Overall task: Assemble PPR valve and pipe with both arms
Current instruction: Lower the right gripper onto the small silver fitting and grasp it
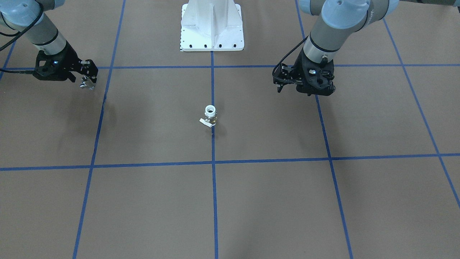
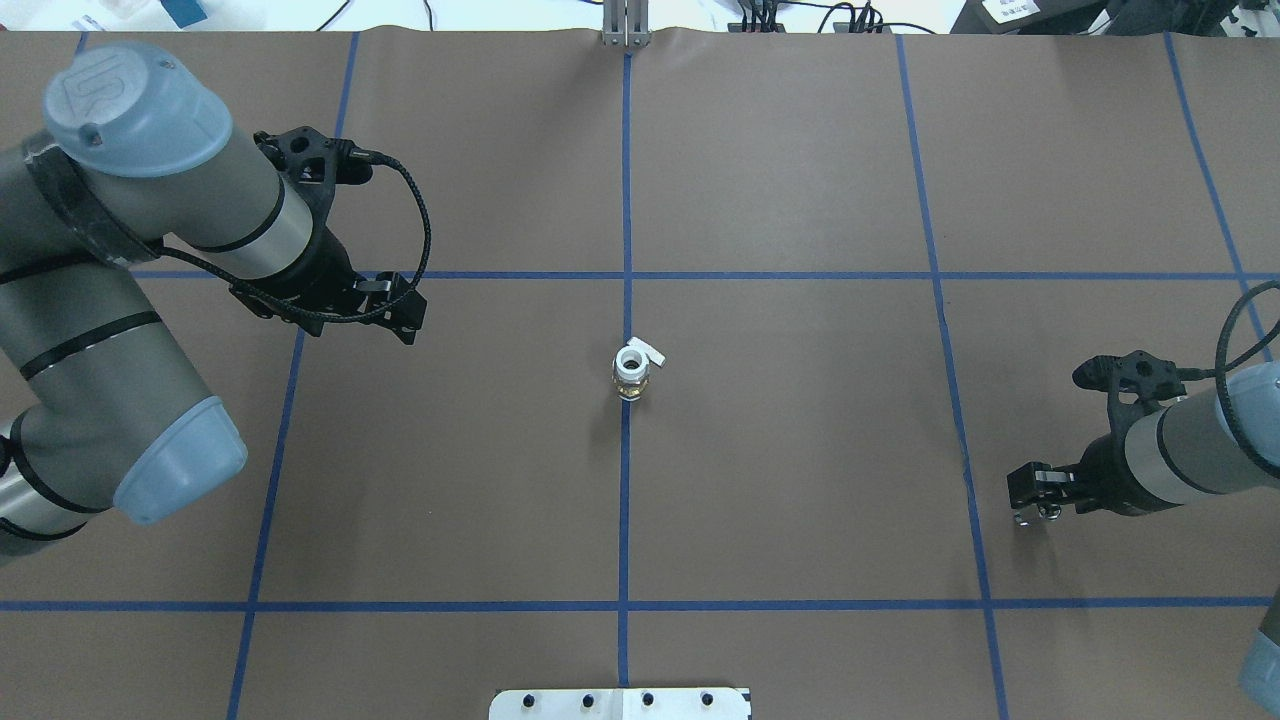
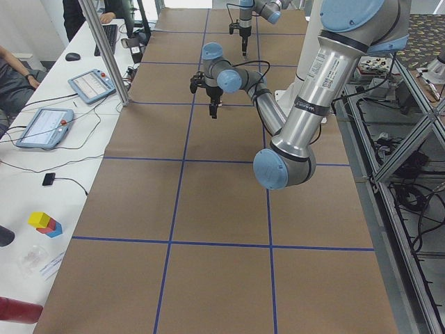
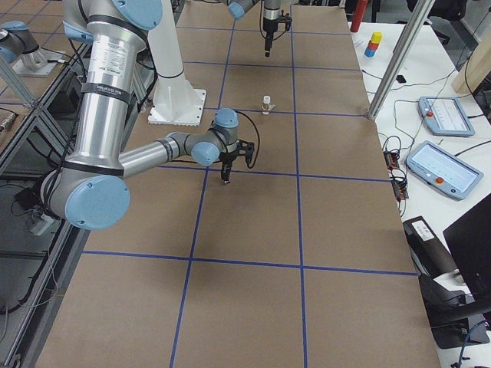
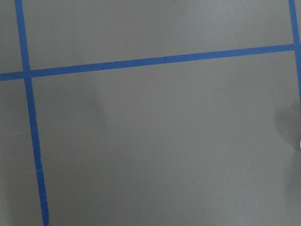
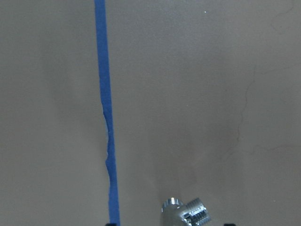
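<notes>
The PPR valve (image 1: 210,115) stands upright at the table's middle on a blue tape line, white ring end up and white tab to one side; it also shows in the overhead view (image 2: 632,369) and small in the exterior right view (image 4: 266,103). My right gripper (image 1: 87,83) is closing on the silver pipe (image 1: 85,86), far from the valve; the pipe also shows in the overhead view (image 2: 1034,515) and the right wrist view (image 6: 185,214). My left gripper (image 1: 315,92) hangs above bare table on the valve's other side and looks open and empty.
The white pedestal base (image 1: 212,30) stands at the robot's side of the table. Blue tape lines (image 2: 626,500) grid the brown surface. A metal post (image 4: 395,61) and the operators' desk with tablets (image 4: 443,115) lie past the far edge.
</notes>
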Controlling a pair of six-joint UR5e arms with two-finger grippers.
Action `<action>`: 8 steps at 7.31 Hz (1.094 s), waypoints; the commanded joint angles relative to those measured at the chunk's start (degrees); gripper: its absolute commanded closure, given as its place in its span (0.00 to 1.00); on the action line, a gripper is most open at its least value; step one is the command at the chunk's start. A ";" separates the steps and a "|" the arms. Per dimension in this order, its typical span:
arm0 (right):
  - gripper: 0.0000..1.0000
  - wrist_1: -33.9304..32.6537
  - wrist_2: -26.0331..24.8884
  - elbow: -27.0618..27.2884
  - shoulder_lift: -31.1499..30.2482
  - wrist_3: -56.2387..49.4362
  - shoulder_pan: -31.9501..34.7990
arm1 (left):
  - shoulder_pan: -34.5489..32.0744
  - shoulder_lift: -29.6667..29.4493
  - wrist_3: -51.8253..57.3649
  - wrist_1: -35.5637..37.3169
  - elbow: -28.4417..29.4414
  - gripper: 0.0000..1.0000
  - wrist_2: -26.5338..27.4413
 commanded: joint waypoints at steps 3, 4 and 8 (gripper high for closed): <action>0.47 0.00 0.09 -0.87 0.00 -0.09 -0.11 | 0.06 0.03 -0.01 0.02 0.03 0.01 0.02; 0.57 0.09 0.09 -0.87 0.00 -0.09 -0.19 | 0.06 0.03 -0.01 0.02 0.12 0.01 0.02; 1.00 -0.09 0.96 0.35 0.44 -0.09 0.59 | 0.06 0.12 -0.01 0.02 -0.05 0.02 0.02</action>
